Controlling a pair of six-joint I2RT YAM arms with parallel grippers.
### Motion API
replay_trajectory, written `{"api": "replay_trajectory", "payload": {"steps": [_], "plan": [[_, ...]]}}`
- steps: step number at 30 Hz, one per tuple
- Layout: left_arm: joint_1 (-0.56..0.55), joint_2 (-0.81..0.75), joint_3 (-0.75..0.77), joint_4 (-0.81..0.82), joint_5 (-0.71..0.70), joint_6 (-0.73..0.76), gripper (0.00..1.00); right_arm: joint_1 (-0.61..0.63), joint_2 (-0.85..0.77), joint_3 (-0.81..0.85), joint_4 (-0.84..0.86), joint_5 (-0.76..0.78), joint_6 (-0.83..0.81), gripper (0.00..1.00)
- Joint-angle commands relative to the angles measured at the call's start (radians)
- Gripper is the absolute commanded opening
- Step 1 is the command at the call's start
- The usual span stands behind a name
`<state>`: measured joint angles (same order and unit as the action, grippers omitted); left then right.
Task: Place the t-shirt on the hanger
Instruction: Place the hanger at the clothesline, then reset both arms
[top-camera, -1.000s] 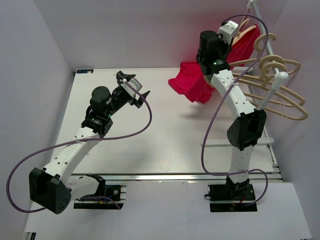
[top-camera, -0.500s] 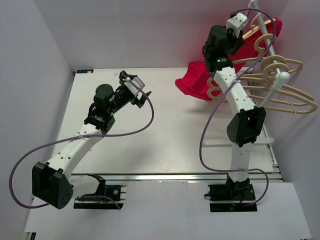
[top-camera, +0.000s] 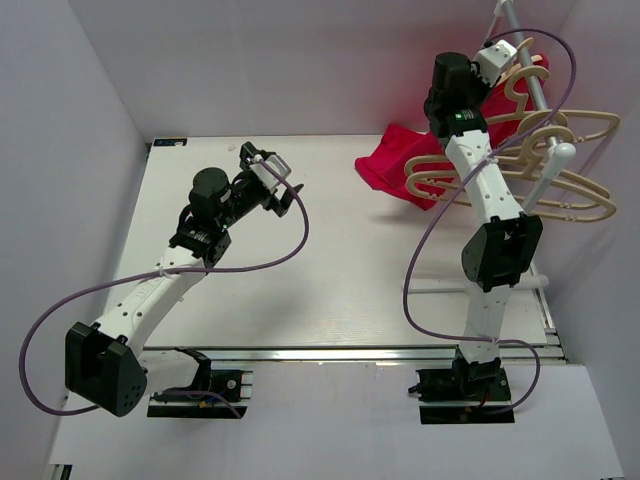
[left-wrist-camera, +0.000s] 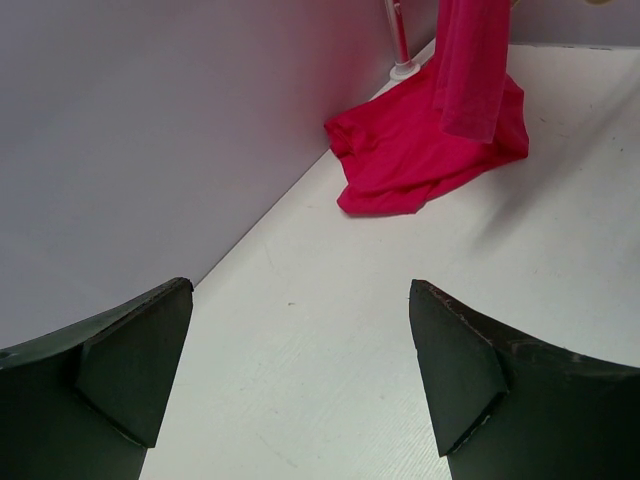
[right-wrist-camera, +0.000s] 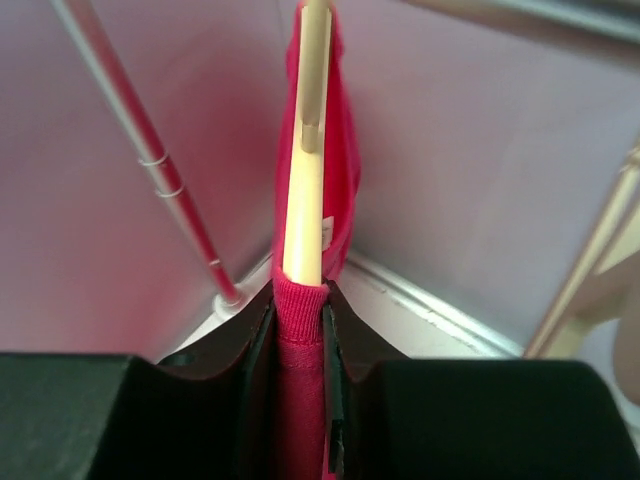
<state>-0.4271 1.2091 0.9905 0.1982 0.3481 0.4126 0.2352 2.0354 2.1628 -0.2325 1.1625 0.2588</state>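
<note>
Altogether one t-shirt (top-camera: 392, 165), two grippers (top-camera: 274, 170) (top-camera: 508, 58).

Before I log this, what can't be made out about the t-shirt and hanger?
1. Top view: the right arm covers where the t-shirt meets the hanger, so seating is unclear.
2. Right wrist view: the hanger is edge-on, its hook cut off by the top edge.
3. At the right gripper, red cloth hides whether it also pinches the hanger.

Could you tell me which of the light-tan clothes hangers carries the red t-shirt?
The thin light-tan hanger in the right gripper, wrapped in the bright red cloth t-shirt; the other tan hangers hang bare.
</note>
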Motion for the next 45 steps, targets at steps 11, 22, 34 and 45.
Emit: {"api": "replay_trajectory", "payload": {"steps": [11, 22, 34, 45], "plan": [[0.004, 0.02, 0.046, -0.017, 0.014, -0.011, 0.98, -0.002, -0.083, -0.096, -0.053, -0.142, 0.089, 0.65], [0.004, -0.003, 0.031, -0.023, 0.005, -0.014, 0.98, 0.153, -0.179, -0.113, 0.056, -0.08, -0.113, 0.89], [0.004, -0.147, -0.058, 0.041, -0.207, -0.202, 0.98, 0.346, -0.241, -0.184, 0.021, -0.204, -0.204, 0.89], [0.004, -0.094, 0.123, -0.618, -0.891, -0.935, 0.98, 0.536, -0.45, -0.686, 0.094, -0.854, -0.047, 0.89]]}}
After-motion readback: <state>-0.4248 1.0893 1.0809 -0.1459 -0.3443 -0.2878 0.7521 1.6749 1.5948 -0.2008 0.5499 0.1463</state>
